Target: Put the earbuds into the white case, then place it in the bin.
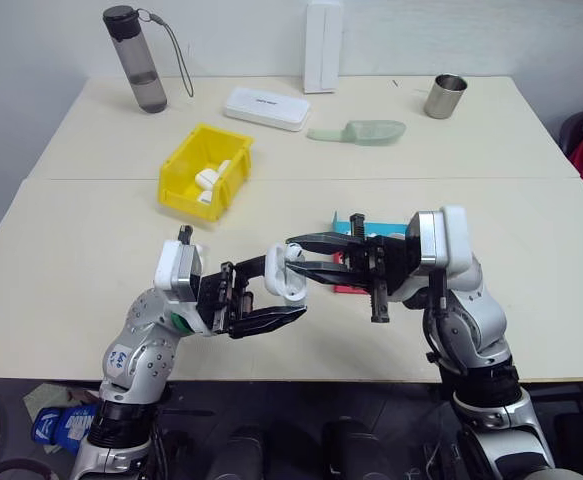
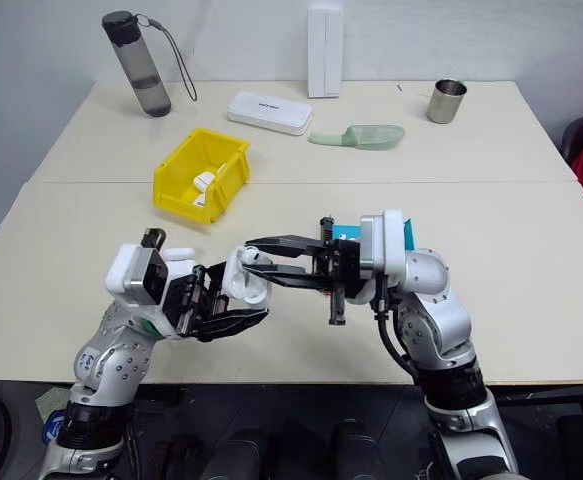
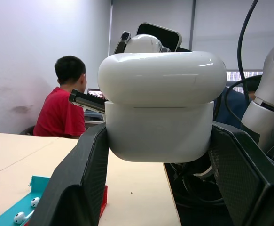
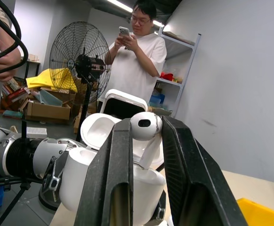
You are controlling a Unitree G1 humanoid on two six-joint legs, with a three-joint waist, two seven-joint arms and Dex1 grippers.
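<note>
Above the table, left gripper (image 1: 271, 297) clamping white case (image 1: 289, 277), right gripper (image 4: 145, 141) pinching earbud (image 4: 146, 126) over it.

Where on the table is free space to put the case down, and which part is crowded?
Bare table lies left of the yellow bin, and also at the right, in front of the metal cup. The back is crowded: bottle, flat white box, green scoop. The middle is taken by the left gripper holding the white case and the right gripper.
</note>
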